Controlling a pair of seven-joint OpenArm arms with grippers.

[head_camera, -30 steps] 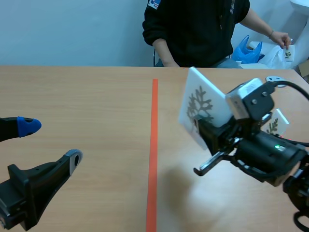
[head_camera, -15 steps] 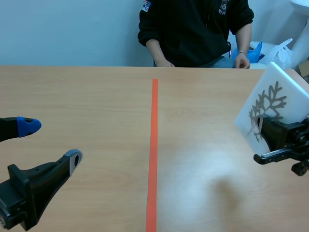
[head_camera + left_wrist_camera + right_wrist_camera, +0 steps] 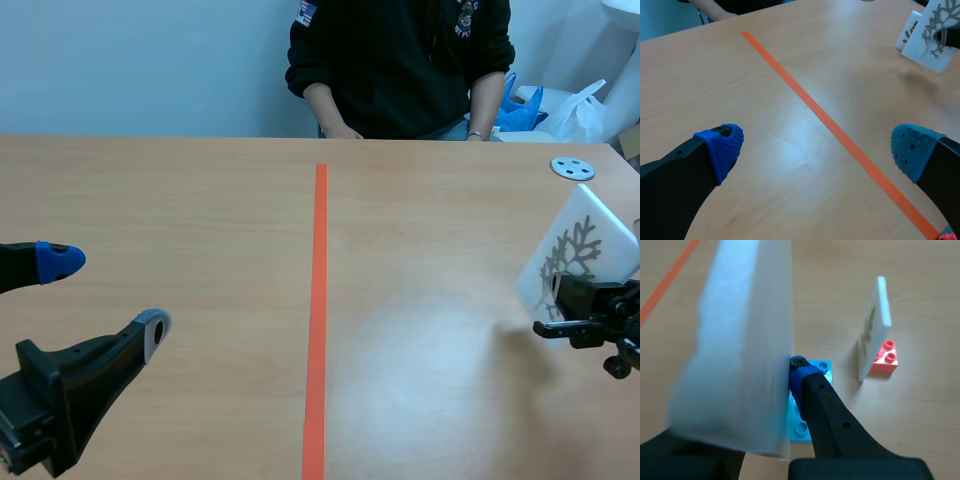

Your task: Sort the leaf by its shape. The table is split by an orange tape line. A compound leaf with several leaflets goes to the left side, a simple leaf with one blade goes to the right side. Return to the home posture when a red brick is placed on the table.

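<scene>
- White card point(image 3: 602, 222) with a grey branching leaf point(image 3: 572, 258) printed on it is clamped in the right claw point(image 3: 558, 292), way over at the right edge of the table point(image 3: 200, 200).
- That puts the card well right of the orange tape point(image 3: 318, 300). It's tilted and looks to be held up off the wood, with a soft shadow under it.
- From the right wrist camera the card is seen nearly edge-on and fills most of the space between the fingers. One blue pad point(image 3: 799, 365) presses right against its face; the other finger is hidden behind the card.
- A blue brick point(image 3: 800, 429) shows just under that finger, right next to the card's edge. Can't tell if it's attached to the card or not.
- Ahead of the right claw a second card point(image 3: 875, 330) stands upright, also with a small leaf on it, its base touching a red brick point(image 3: 885, 359).
- Left claw point(image 3: 103, 295) sits low on the left side of the tape, fingers spread wide with nothing between them, blue pads point(image 3: 722, 147) facing each other over bare wood.
- Small grey disc point(image 3: 572, 168) with holes lies on the far right part of the table, beyond the held card.
- A person point(image 3: 400, 60) in a black top sits across the table, with a blue bag point(image 3: 520, 105) and a white plastic bag point(image 3: 585, 110) off to the side behind them.
</scene>
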